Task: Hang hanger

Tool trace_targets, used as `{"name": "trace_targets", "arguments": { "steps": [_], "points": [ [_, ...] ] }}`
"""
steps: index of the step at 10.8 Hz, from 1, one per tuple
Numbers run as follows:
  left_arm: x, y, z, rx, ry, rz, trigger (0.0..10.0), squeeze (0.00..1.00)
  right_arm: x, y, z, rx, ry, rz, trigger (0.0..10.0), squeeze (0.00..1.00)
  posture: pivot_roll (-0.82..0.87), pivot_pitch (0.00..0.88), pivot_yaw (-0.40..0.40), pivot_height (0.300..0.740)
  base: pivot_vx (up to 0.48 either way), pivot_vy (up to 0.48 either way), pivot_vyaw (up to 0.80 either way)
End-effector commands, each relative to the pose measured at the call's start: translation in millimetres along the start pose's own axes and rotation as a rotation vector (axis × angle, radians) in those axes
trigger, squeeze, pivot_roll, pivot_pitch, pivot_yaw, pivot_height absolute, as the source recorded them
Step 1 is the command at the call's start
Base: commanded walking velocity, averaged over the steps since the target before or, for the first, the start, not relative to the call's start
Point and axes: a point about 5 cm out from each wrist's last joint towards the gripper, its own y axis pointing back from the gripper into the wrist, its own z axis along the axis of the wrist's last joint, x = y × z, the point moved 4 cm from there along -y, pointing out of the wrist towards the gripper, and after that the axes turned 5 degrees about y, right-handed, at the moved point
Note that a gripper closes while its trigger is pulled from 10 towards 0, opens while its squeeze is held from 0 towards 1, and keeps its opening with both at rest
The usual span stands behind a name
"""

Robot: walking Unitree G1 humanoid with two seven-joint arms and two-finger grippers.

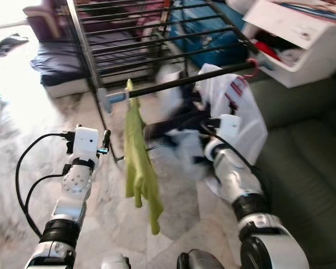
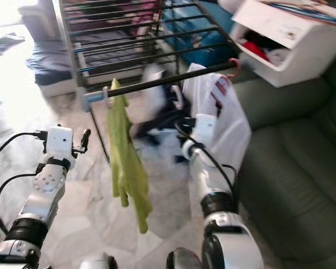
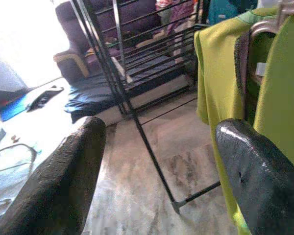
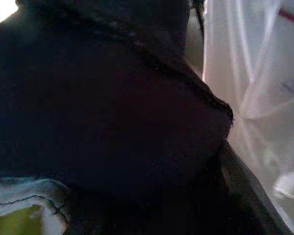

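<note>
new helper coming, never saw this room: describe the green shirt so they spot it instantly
Find the black metal drying rack beside the dark green sofa. From its front rail hangs a lime-green shirt on a hanger. The neighbouring garment is white; it alone is green.

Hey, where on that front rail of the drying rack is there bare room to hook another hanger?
The front rail looks bare between the green shirt and the white garment, though that stretch is blurred. The right pincer holds a dark garment just below it. The rail's left end holds only the shirt's hook. The left pincer hangs open beside the shirt.
</note>
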Motion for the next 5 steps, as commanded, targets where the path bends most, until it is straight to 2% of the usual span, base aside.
{"name": "trace_targets", "arguments": {
  "steps": [1, 2, 3, 5],
  "points": [
    [5.5, 1.1, 1.3, -0.003, -0.008, 0.004, 10.0, 0.0, 1.8, -3.8, 23.9, -0.087, 0.0, -0.001, 10.0, 0.0, -0.01, 0.077, -0.036, 0.74, 0.0, 0.0, 0.0],
    [8.8, 3.8, -1.7, 0.008, -0.015, 0.009, 10.0, 0.0, 4.8, -5.9, 28.3, -0.1, -0.019, 0.005, 10.0, 0.0, -0.01, 0.087, -0.032, 0.74, 0.0, 0.0, 0.0],
    [7.8, 4.2, -1.2, 0.007, -0.013, 0.005, 10.0, 0.0, 5.3, -7.1, 30.4, -0.112, -0.017, -0.001, 10.0, 0.0, -0.01, 0.091, -0.031, 0.74, 0.266, 0.0, 0.0],
    [4.8, 3.7, 0.7, 0.003, -0.008, -0.005, 10.0, 0.0, 7.3, -7.7, 33.2, -0.135, -0.016, 0.0, 10.0, 0.0, -0.01, 0.095, -0.028, 0.74, 0.264, 0.0, 0.78]
  ]
}}
